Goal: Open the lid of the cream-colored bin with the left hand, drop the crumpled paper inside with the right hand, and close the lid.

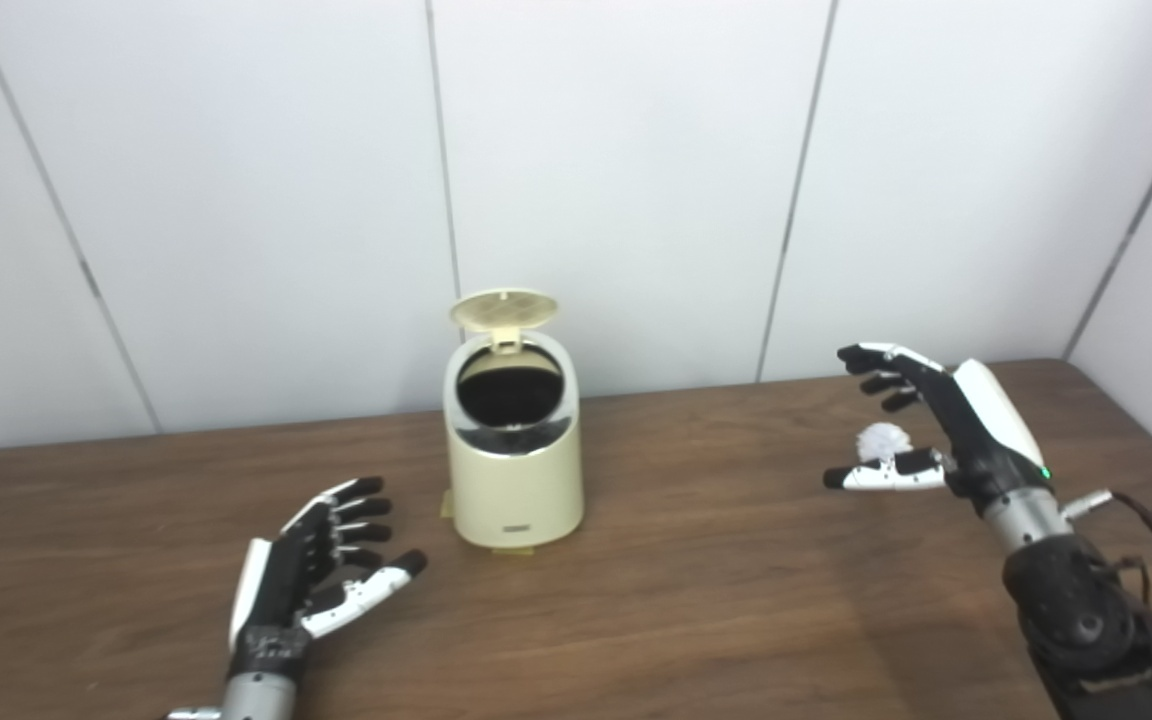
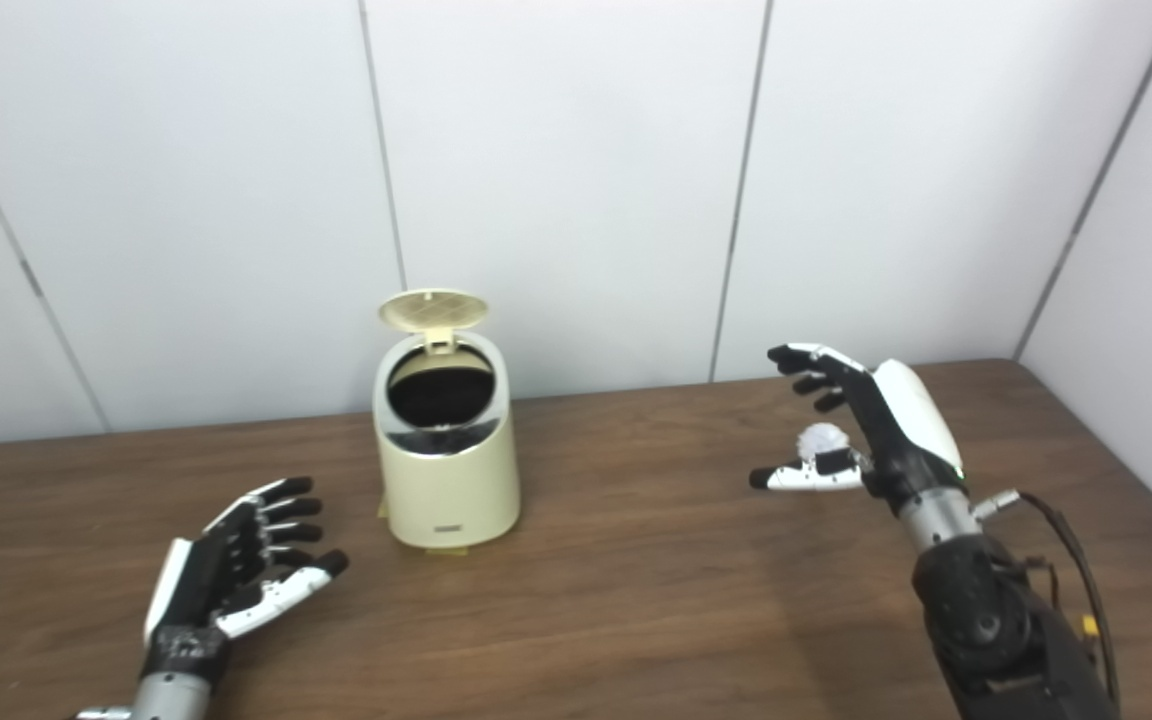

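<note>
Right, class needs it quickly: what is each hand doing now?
Left hand: open, holding nothing.
Right hand: open, above the crumpled white paper ball, not gripping.

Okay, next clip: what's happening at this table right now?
A humanoid robot is partway through binning a scrap of paper. The cream bin stands on the table with its lid already flipped up. The left hand is open, apart from the bin. The right hand is open above the crumpled paper off to the right, fingers not yet closed on it. Nothing has gone into the bin as far as the views show.
</note>
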{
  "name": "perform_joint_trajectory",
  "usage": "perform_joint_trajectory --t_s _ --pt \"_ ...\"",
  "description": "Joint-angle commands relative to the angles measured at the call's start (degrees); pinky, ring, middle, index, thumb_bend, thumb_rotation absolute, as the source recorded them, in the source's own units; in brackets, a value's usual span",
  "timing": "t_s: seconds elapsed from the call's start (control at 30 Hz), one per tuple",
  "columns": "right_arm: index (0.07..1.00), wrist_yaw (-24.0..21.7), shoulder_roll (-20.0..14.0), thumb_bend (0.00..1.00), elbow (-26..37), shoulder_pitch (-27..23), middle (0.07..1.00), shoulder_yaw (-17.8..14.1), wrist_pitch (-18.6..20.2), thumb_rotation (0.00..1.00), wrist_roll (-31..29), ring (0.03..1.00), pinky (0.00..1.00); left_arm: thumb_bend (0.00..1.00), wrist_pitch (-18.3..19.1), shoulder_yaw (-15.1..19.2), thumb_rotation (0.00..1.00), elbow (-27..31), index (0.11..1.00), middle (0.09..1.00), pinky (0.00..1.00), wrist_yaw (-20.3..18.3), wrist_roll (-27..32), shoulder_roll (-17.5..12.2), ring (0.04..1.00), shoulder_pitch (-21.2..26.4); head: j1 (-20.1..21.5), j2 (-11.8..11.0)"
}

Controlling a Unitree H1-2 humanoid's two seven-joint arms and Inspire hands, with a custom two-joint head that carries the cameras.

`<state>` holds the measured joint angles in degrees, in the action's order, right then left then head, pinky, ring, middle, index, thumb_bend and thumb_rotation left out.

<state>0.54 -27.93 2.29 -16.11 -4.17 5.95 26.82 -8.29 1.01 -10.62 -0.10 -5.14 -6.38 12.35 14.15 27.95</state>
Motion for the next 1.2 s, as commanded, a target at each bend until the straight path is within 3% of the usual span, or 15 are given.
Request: perform_joint_trajectory --t_s 0.0,0.17,0.3,0.4,0.63,0.77,0.87,0.97,1.17 --pt "0.736 0.55 -2.55 0.89 2.77 -4.12 0.746 -1.31 2.39 0.06 2.60 0.758 0.68 0.79 -2.10 -0.01 0.15 -0.69 0.789 0.723 0.57 0.07 0.05 -0.52 0.659 0.78 0.78 -0.33" --pt "0.729 0.74 -6.05 0.93 -2.72 -6.38 0.743 -1.47 3.10 0.06 4.56 0.753 0.67 0.77 -2.72 -0.20 0.15 -1.21 0.796 0.729 0.60 -0.08 -0.13 -1.17 0.673 0.92 2.19 -0.74" --pt "0.783 -4.31 -7.95 0.90 -3.10 -7.27 0.805 0.44 10.00 0.09 6.17 0.816 0.73 0.78 -3.31 0.23 0.17 -1.96 0.797 0.728 0.59 -0.28 0.73 -1.47 0.671 1.04 2.55 -0.79" --pt "0.826 -6.97 -9.44 0.91 -4.70 -8.12 0.836 2.88 12.13 0.18 7.84 0.829 0.66 0.76 -3.44 0.43 0.15 -2.30 0.798 0.735 0.61 -0.39 1.10 -1.66 0.686 1.07 2.67 -0.85" --pt "0.810 -8.92 -10.36 0.91 -12.59 -12.04 0.809 7.89 12.79 0.19 10.53 0.821 0.68 0.77 -3.98 0.39 0.17 -2.78 0.792 0.727 0.61 -0.05 0.33 -1.99 0.677 1.10 2.68 -0.72" --pt "0.799 -9.21 -10.19 0.91 -19.00 -14.59 0.769 9.94 10.70 0.19 9.99 0.781 0.71 0.78 -3.44 0.51 0.19 -2.54 0.791 0.729 0.62 0.09 0.05 -2.04 0.680 1.05 2.64 -0.63" --pt "0.810 -10.18 -9.77 0.92 -21.65 -15.75 0.783 11.23 11.15 0.28 9.70 0.799 0.72 0.76 -2.91 0.55 0.17 -2.15 0.793 0.732 0.63 -0.08 0.29 -1.89 0.686 0.89 2.64 -0.63" --pt "0.811 -10.37 -9.25 0.92 -22.99 -16.43 0.811 12.23 11.99 0.29 9.69 0.836 0.74 0.77 -3.54 0.42 0.16 -2.27 0.790 0.729 0.62 -0.10 0.16 -1.87 0.683 0.87 2.18 -0.37" --pt "0.793 -8.38 -8.90 0.92 -27.74 -17.46 0.766 14.00 8.53 0.29 9.81 0.783 0.70 0.78 -3.21 0.31 0.17 -1.64 0.785 0.722 0.60 -0.04 -0.12 -1.80 0.674 0.62 1.98 0.02"
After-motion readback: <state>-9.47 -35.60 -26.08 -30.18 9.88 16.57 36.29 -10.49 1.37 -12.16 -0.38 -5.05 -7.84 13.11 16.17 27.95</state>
